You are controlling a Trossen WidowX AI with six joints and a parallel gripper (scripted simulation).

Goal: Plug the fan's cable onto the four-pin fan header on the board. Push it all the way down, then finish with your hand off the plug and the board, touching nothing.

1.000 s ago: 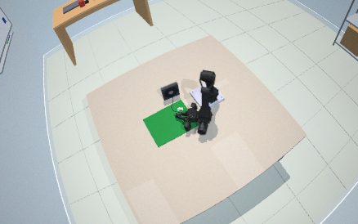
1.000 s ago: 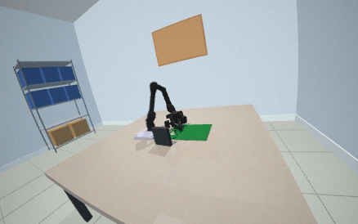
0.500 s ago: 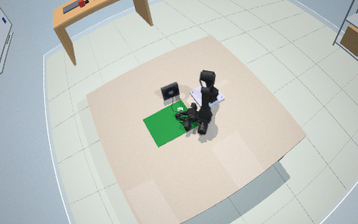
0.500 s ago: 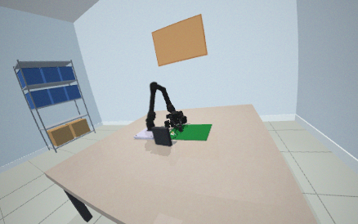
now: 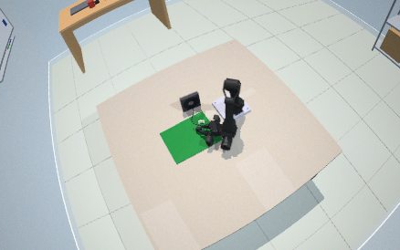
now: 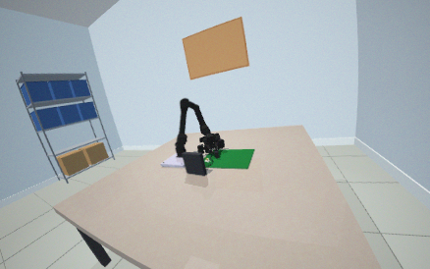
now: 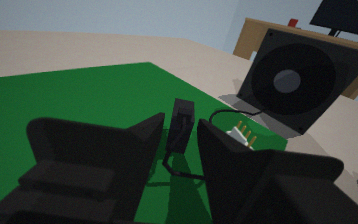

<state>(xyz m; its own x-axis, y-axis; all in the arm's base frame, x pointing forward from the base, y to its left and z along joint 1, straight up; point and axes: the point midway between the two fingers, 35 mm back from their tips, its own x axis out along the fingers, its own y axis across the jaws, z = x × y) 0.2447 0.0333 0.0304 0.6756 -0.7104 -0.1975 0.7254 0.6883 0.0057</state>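
Note:
The green board [image 5: 179,143] [image 6: 237,158] [image 7: 71,110] lies flat. The white four-pin header [image 5: 201,121] [image 7: 237,135] stands near its edge on the fan's side, its brass pins bare. The black fan [image 5: 190,102] [image 6: 194,164] [image 7: 293,65] stands beside the board. Its thin black cable [image 7: 221,112] runs to the dark plug [image 7: 183,112], left of the header in the wrist view. My gripper [image 5: 197,130] [image 7: 181,120] is partly open around the plug, with a gap showing on each side of it. Whether the plug touches the board is unclear.
A pale flat plate [image 5: 220,106] [image 6: 171,161] lies at the arm's base, beside the board. The fan rises close behind the header in the wrist view. A wooden desk [image 5: 71,46] stands away from the table.

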